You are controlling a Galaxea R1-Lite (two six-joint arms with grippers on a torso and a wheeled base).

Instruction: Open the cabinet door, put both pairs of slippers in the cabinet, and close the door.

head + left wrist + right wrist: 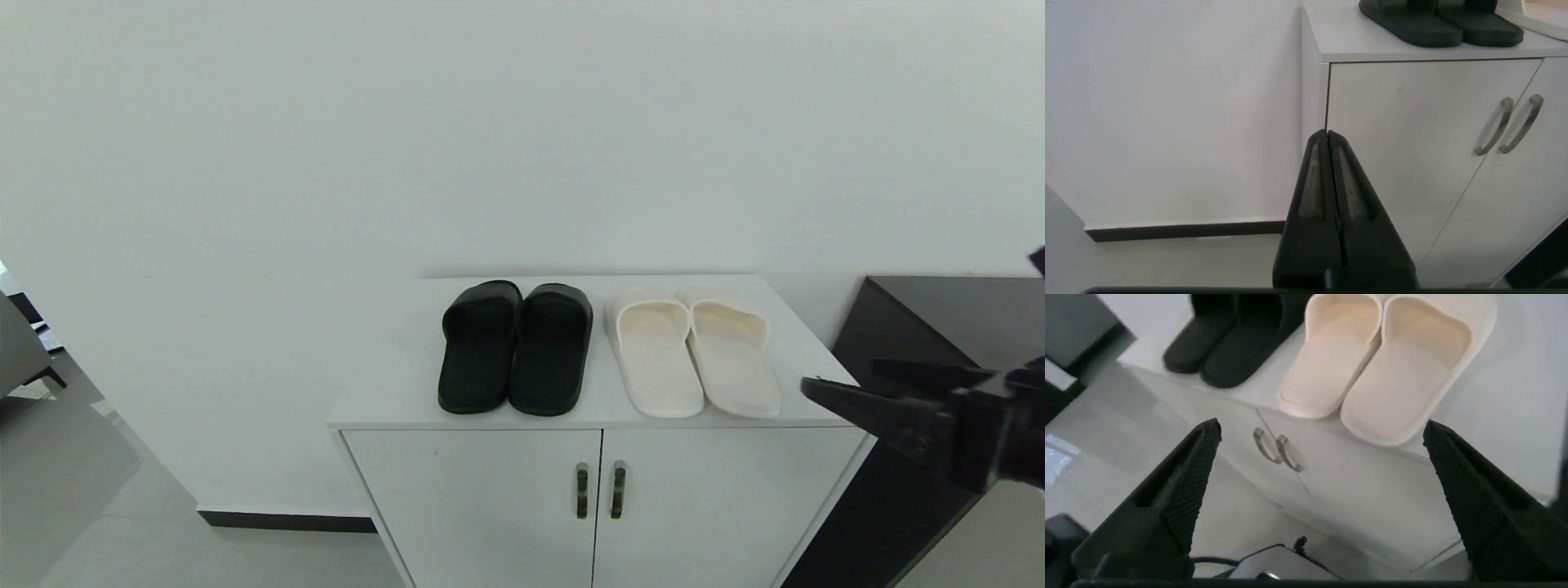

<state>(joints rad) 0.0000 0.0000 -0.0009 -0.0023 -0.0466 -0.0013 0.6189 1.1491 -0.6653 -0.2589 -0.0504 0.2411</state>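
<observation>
A white two-door cabinet [482, 490] stands against the wall with both doors closed; its two handles [600, 490] meet at the centre. On its top lie a black pair of slippers [514, 347] on the left and a white pair of slippers [694, 351] on the right. My right gripper [839, 374] hovers open off the cabinet's right front corner, about level with the top. From its wrist the white slippers [1388, 359] and handles [1274, 449] lie between the spread fingers [1184, 490]. My left gripper [1328, 139] is shut and empty, low near the cabinet's left front edge [1327, 98].
A black piece of furniture [939, 318] stands directly right of the cabinet, close behind my right arm. Grey tiled floor [82, 506] lies open to the left, and a plain white wall runs behind the cabinet.
</observation>
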